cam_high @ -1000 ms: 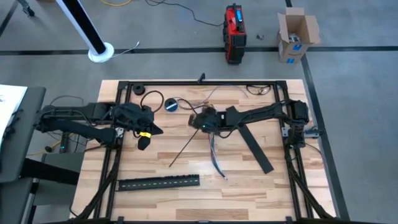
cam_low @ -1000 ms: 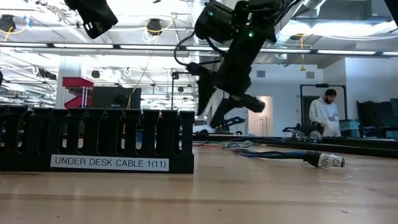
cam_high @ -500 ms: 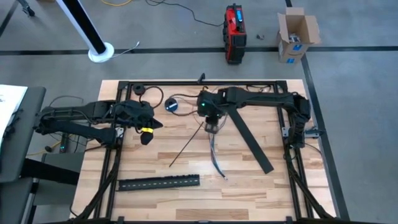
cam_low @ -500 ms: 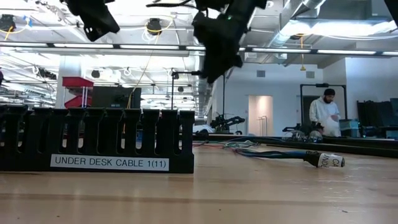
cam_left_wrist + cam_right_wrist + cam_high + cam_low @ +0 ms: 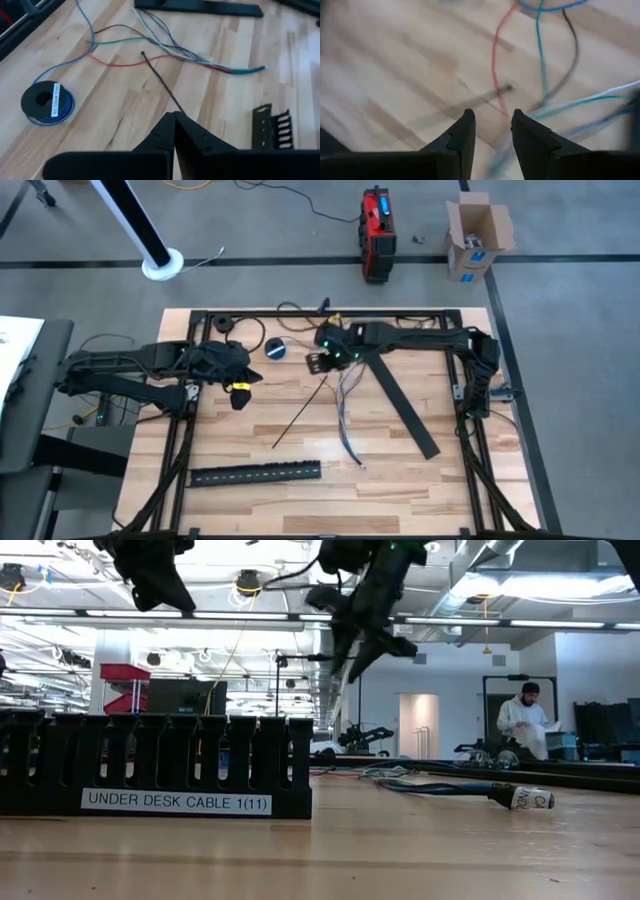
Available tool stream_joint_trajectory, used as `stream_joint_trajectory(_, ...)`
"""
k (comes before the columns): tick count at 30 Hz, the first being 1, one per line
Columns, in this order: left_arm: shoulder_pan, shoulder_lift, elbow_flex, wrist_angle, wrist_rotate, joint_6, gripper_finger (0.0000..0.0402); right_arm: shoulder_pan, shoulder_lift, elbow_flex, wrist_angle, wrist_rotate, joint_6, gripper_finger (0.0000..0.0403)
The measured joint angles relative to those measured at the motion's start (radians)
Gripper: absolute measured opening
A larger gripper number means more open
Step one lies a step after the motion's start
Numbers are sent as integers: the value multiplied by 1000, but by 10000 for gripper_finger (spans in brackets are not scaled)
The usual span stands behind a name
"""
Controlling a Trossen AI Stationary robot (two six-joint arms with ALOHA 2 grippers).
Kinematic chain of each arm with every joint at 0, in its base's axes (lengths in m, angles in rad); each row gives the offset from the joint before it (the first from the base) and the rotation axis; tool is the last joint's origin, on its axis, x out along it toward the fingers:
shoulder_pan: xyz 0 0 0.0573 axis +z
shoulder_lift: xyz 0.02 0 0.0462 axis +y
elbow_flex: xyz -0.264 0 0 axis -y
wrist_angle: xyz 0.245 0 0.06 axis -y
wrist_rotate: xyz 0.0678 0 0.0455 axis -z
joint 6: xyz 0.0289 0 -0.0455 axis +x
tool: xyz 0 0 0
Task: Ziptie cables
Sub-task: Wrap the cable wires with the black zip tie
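Presently: thin, limp multicoloured cables [image 5: 345, 405] lie mid-table, fanned | right gripper [image 5: 318, 362] hovers above their far end, fingers apart, empty | left gripper [image 5: 238, 395] waits aside, fingers together | judgement: light, floppy, slippery; grasp the gathered bunch.

One bundle of cables [image 5: 346, 412], one slotted strip [image 5: 256, 472], one tape roll [image 5: 277, 350], two tools [image 5: 237, 396].
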Motion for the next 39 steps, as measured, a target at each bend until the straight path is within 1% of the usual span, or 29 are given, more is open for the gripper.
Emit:
stream_joint_trajectory(3,0,29,1,26,35,15,0,23,0,-42,130,-10,152,118)
stream_joint_trajectory(5,0,59,0,21,91,39,0,40,9,-74,205,-12,234,118)
stream_joint_trajectory(9,2,123,-12,45,194,116,0,62,14,-121,233,59,346,118)
stream_joint_trajectory(12,11,165,-52,148,276,163,0,83,0,-159,233,110,413,118)
stream_joint_trajectory(16,54,197,-131,286,445,229,0,106,-19,-170,230,186,458,118)
stream_joint_trajectory(18,79,214,-169,298,476,277,0,105,-45,-170,227,211,459,118)
stream_joint_trajectory(21,108,225,-211,222,464,436,0,105,-93,-169,222,239,435,118)
stream_joint_trajectory(24,107,227,-240,126,404,659,0,108,-159,-170,229,269,367,118)
stream_joint_trajectory(28,79,219,-239,128,367,943,0,97,-247,-168,219,310,287,118)
stream_joint_trajectory(30,49,218,-239,161,359,1060,0,91,-281,-168,221,335,257,118)
stream_joint_trajectory(32,15,220,-243,204,312,1158,0,87,-313,-169,220,358,229,118)
stream_joint_trajectory(34,-18,225,-261,286,260,1224,0,89,-350,-169,228,369,200,118)
stream_joint_trajectory(39,-97,226,-346,460,200,1382,0,106,-404,-169,219,370,140,118)
